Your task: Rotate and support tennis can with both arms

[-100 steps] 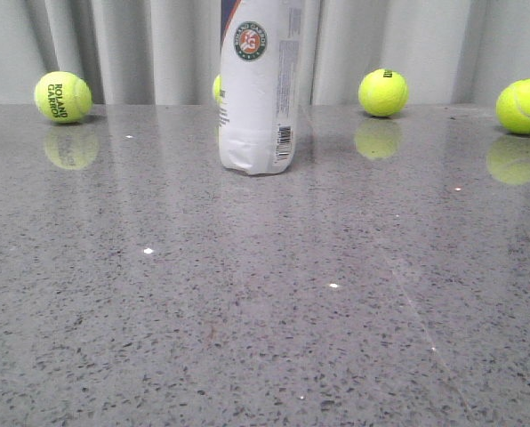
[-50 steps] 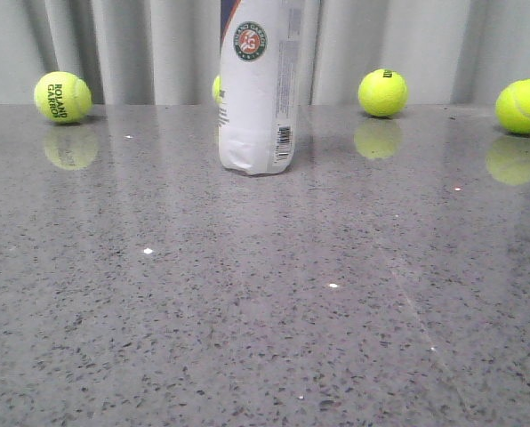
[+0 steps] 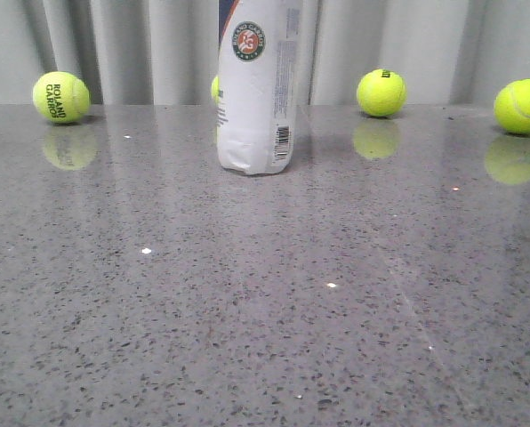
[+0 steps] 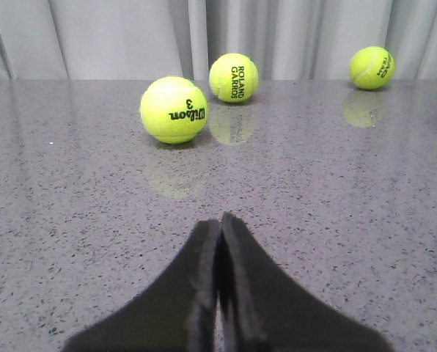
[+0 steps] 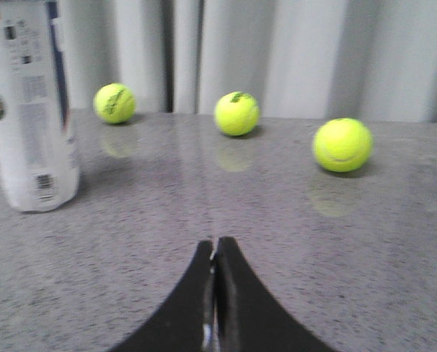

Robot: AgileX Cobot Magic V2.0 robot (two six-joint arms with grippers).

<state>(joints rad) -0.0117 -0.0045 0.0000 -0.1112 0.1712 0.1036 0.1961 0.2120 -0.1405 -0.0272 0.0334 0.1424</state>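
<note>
Locate the tennis can [image 3: 258,84] first; use it as your reference for all positions. It stands upright on the grey speckled table [image 3: 265,302], near the table's far edge, with its top cut off by the front view. Its round logo and barcode face the front camera. In the right wrist view the tennis can [image 5: 29,110] also stands upright, resting on the table with nothing touching it.

Check the left gripper [image 4: 220,227]. Its two dark fingers are pressed together, tip to tip, and hold nothing. It sits low over the table, apart from the can, which does not appear in the left wrist view.

Check the right gripper [image 5: 215,249]. Its fingers are likewise closed against each other and hold nothing. The can stands well apart from it, off to one side.

Neither gripper appears in the front view.

Note the loose items. A lettered tennis ball [image 3: 60,97] lies well to the left of the can. A second ball [image 3: 381,92] lies to the right of the can, and a third ball [image 3: 522,106] lies further right. A partly hidden ball [image 3: 215,87] shows just behind the can's left edge.
</note>
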